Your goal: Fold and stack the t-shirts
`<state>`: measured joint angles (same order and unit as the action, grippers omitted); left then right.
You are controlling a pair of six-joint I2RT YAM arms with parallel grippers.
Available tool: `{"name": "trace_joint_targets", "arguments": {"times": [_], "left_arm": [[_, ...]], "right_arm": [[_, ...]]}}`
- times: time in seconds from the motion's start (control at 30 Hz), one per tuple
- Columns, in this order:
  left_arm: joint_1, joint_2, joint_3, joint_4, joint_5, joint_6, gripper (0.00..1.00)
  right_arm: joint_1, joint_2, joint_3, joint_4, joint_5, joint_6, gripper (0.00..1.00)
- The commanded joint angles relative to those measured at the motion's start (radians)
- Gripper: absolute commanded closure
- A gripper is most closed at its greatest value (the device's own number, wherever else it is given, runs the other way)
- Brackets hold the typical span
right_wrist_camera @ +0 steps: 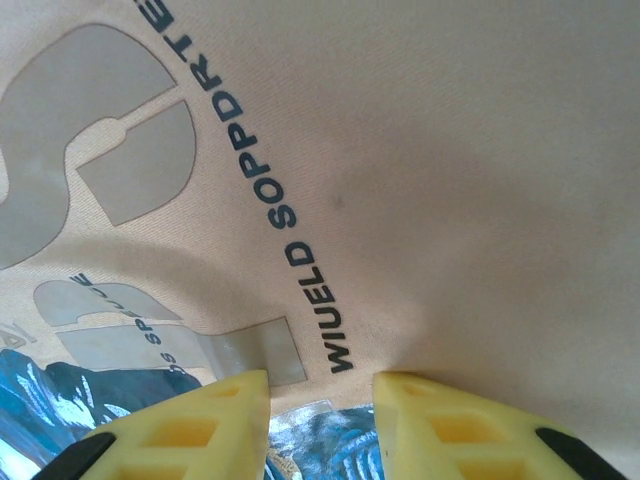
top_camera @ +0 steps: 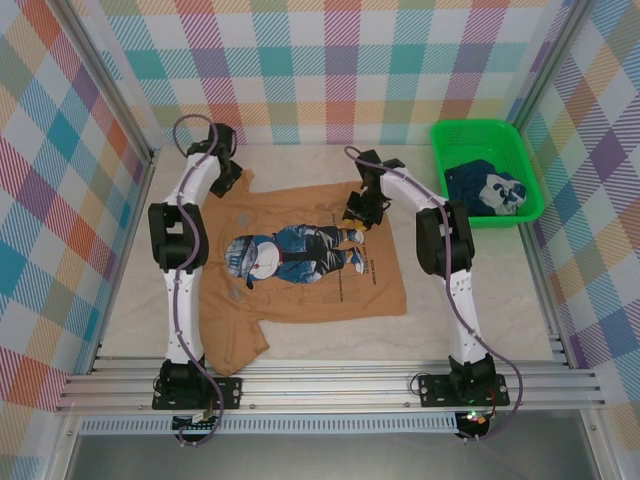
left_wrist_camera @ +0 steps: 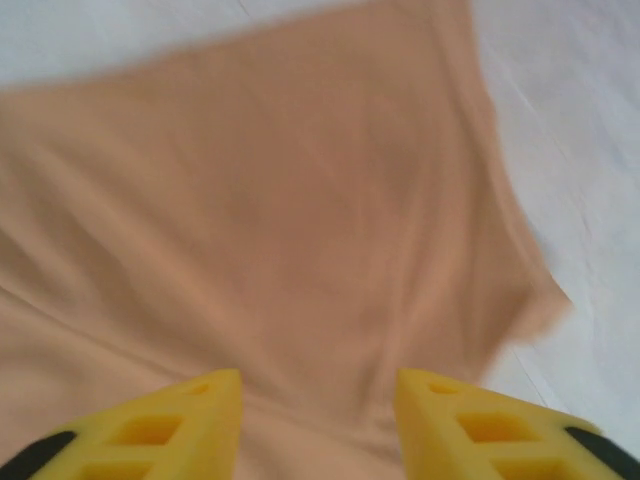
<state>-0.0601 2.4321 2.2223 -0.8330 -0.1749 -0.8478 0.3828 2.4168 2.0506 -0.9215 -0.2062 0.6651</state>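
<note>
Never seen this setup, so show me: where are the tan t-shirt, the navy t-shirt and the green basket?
tan t-shirt point(top_camera: 372, 295), top view, plain cloth.
navy t-shirt point(top_camera: 462, 182), top view, dark fold.
green basket point(top_camera: 475, 133), top view, far wall.

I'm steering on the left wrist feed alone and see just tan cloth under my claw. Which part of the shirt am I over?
Observer: The left claw is at the far left sleeve of the tan t-shirt, which lies spread print-up.
Operator: Where's the other arm?
Observer: The right claw is low over the shirt near its far edge, by the feet of the cartoon print.
Operator: Any more shirts?
Observer: A dark navy t-shirt lies crumpled in the green basket, far right.
</note>
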Motion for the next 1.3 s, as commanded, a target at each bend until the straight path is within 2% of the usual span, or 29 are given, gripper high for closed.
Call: {"name": "trace_joint_targets", "arguments": {"times": [0.0,0.07,0.2,0.3,0.43,0.5,0.6,0.73,0.77,0.9,0.97,1.17,1.27], "left_arm": [[0.009,0.079,0.046,-0.049,0.097,-0.020,0.61],[0.001,0.167,0.128,-0.064,0.164,-0.031,0.65],[-0.034,0.338,0.377,-0.137,0.228,-0.082,0.74],[-0.051,0.397,0.414,0.020,0.269,-0.161,0.81],[-0.065,0.488,0.485,0.334,0.318,-0.230,0.81],[-0.071,0.545,0.587,0.446,0.342,-0.244,0.77],[-0.078,0.528,0.645,0.501,0.357,-0.200,0.61],[-0.084,0.346,0.609,0.356,0.321,-0.045,0.34],[-0.087,0.286,0.589,0.288,0.288,-0.007,0.32],[-0.108,0.002,0.374,-0.008,0.054,0.094,0.30],[-0.112,-0.195,0.100,-0.057,-0.004,0.051,0.31],[-0.166,-0.763,-0.728,-0.128,-0.006,-0.100,0.39],[-0.260,-1.008,-1.056,-0.170,0.028,-0.148,0.45]], "right_arm": [[-0.030,0.087,0.027,-0.044,0.001,0.006,0.66],[-0.055,0.122,0.069,-0.067,-0.025,0.013,0.66],[-0.104,0.202,0.217,-0.153,-0.044,0.002,0.65],[-0.147,0.246,0.305,-0.185,-0.067,0.009,0.65],[-0.199,0.282,0.379,-0.204,-0.091,0.033,0.65],[-0.221,0.285,0.381,-0.193,-0.104,0.043,0.65],[-0.228,0.260,0.379,-0.146,-0.135,0.012,0.66],[-0.213,0.129,0.301,-0.046,-0.149,-0.035,0.62],[-0.210,0.079,0.263,-0.017,-0.140,-0.036,0.60],[-0.200,-0.114,0.104,0.063,-0.066,-0.012,0.52],[-0.194,-0.220,0.002,0.104,-0.014,0.010,0.49],[-0.174,-0.519,-0.389,0.181,0.046,0.118,0.52],[-0.162,-0.698,-0.629,0.221,0.034,0.134,0.52]]}}
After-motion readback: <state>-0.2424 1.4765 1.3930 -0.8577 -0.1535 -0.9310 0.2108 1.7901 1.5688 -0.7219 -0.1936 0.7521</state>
